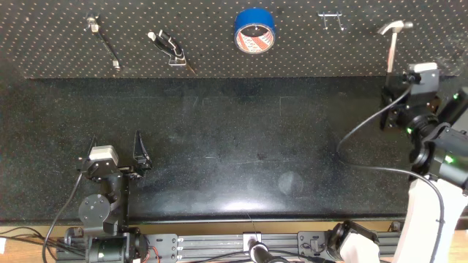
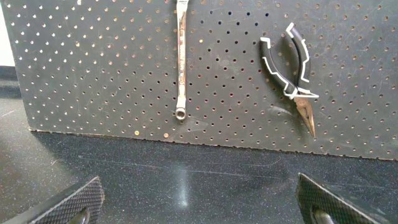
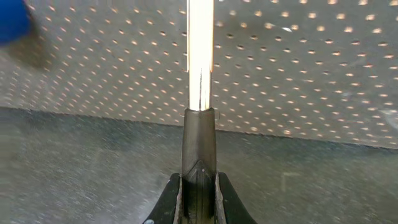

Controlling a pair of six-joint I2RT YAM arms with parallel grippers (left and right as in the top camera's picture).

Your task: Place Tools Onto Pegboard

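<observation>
A hammer (image 1: 393, 42) stands upright against the pegboard (image 1: 58, 44) at the far right, head up. My right gripper (image 1: 393, 79) is shut on its black grip; the right wrist view shows the chrome shaft (image 3: 200, 56) rising from between the fingers (image 3: 166, 199). I cannot tell whether the head rests on a peg. A wrench (image 1: 104, 42), black-handled pliers (image 1: 170, 50) and a blue tape roll (image 1: 255, 31) hang on the board. My left gripper (image 1: 117, 151) stands open and empty well above the table at the near left, facing the wrench (image 2: 180, 62) and pliers (image 2: 289, 68).
A bare metal hook (image 1: 331, 20) sticks out of the pegboard between the tape and the hammer. The black tabletop (image 1: 248, 146) stretches between the board and the arm bases. The right arm's cable (image 1: 365, 164) loops over the table's right side.
</observation>
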